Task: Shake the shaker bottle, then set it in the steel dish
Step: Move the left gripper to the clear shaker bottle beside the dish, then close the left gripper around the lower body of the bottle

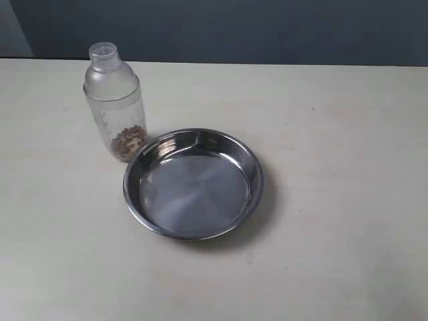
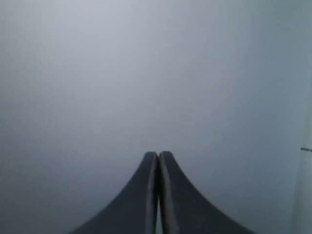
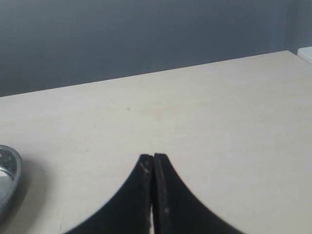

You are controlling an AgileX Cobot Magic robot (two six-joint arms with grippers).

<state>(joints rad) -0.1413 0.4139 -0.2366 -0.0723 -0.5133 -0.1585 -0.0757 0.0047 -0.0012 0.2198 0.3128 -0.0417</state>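
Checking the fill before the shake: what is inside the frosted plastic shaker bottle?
Brown granules lie piled at the bottom of the translucent frosted plastic shaker bottle; above them it looks empty. Its frosted wall blurs them, hiding their kind.

Place: looks like a robot test bench in a lab, not a home or kitchen.
Surface: a plain, pale beige table [image 1: 348,221], matte and faintly scuffed, filling most of the exterior view.
Backdrop: a flat dark blue-grey wall [image 1: 267,30] behind the table's far edge.
Props: one shaker bottle [image 1: 115,100] and one steel dish [image 1: 194,184], set just beside each other like test pieces.
Rig: the left gripper [image 2: 158,155] and right gripper [image 3: 153,156], dark fingers pressed together, each seen by its own wrist camera.
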